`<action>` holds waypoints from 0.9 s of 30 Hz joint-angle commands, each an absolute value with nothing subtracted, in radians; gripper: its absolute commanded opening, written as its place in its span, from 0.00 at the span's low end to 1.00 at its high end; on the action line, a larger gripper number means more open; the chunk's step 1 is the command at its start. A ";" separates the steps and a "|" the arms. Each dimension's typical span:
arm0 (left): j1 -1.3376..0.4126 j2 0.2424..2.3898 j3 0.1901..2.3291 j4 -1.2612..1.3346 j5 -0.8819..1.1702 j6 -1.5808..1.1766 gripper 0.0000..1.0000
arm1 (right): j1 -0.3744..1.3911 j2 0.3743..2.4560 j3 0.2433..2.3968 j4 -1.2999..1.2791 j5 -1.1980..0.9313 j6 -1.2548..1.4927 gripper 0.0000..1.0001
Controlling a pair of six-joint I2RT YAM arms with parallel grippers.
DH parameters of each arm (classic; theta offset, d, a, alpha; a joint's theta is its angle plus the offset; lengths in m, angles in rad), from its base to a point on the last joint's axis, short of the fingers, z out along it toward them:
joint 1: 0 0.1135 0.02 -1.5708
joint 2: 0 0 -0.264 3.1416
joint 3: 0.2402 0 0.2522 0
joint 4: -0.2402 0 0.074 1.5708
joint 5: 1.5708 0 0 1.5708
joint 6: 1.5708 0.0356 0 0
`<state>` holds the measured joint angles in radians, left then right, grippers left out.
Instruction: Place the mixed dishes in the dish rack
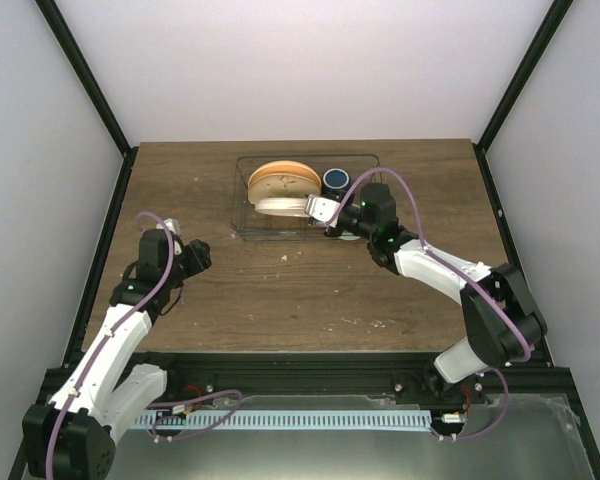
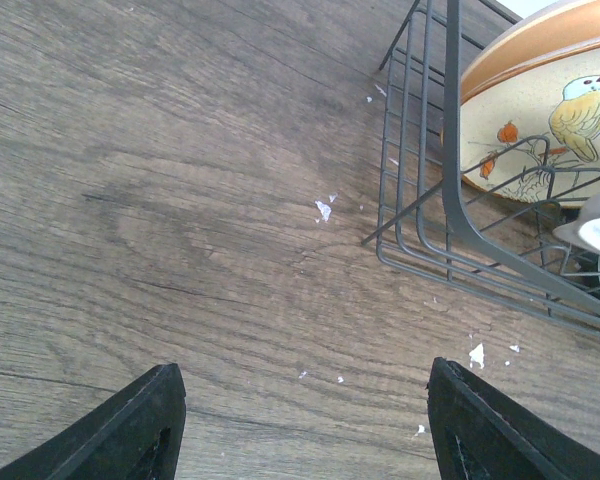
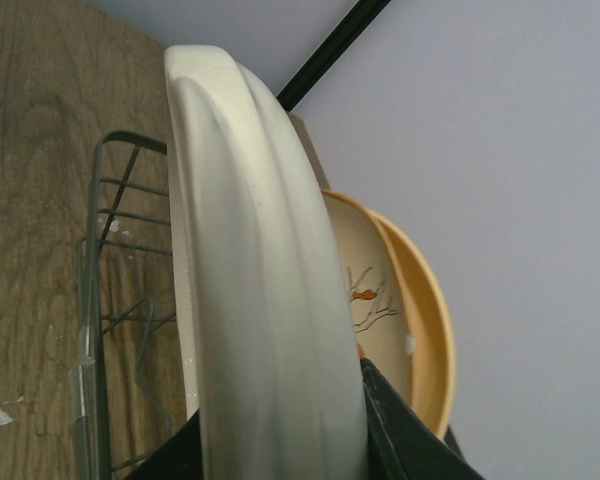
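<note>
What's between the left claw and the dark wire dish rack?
Only bare wooden tabletop with a few white flecks, seen in the left wrist view between the left gripper and the dark wire dish rack.

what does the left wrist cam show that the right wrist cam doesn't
Only the left wrist: the bird on the orange plate, and the open left gripper. Only the right wrist: the right gripper shut on the cream plate, held on edge. Both: the orange plate, the dish rack wires and the table.
</note>
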<state>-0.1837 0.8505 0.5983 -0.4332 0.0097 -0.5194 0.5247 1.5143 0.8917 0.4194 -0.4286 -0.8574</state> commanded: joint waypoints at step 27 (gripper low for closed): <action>-0.181 0.895 0.590 -0.389 0.030 -0.497 0.68 | 0.491 1.714 1.182 0.309 -0.544 -0.898 0.05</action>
